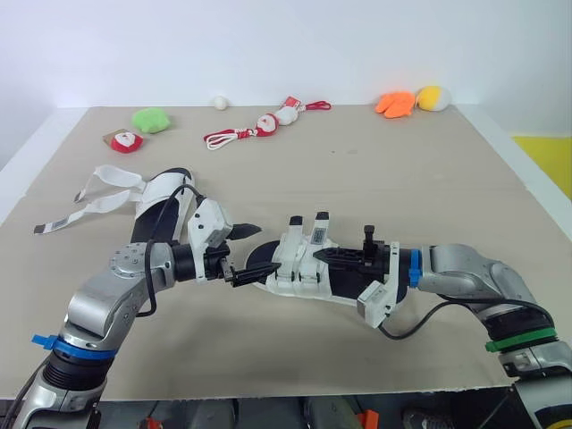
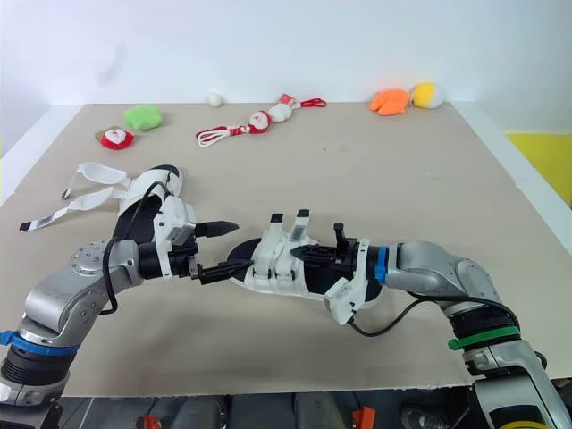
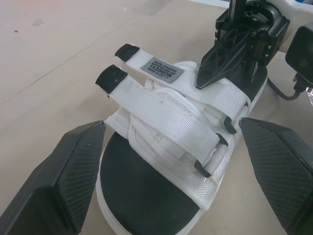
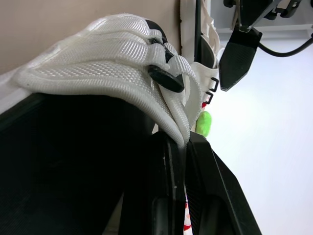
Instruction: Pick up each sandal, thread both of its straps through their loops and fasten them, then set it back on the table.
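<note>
- While the near sandal (image 1: 295, 273) is sitting at the front middle of the table (image 1: 429, 179), between the two grippers, we are judging the step in hand to be the fastening of its two straps (image 3: 166, 117).
- We are seeing both straps passing through their black loops (image 3: 216, 141), with the black tips (image 1: 308, 219) standing free and apparently not pressed down.
- We are reading the right gripper (image 1: 332, 256) as clamped on the white webbing of the upper, reaching in from the right with the forearm low and level.
- We are seeing the left gripper (image 1: 239, 255) spread wide, one finger on each side of the sandal's end, touching nothing, with the elbow bent.
- We are expecting the next move to call for the left gripper closing on a strap tip and folding it flat.
- We are noting the second sandal (image 1: 159, 198) lying rear-left, its straps loose.
</note>
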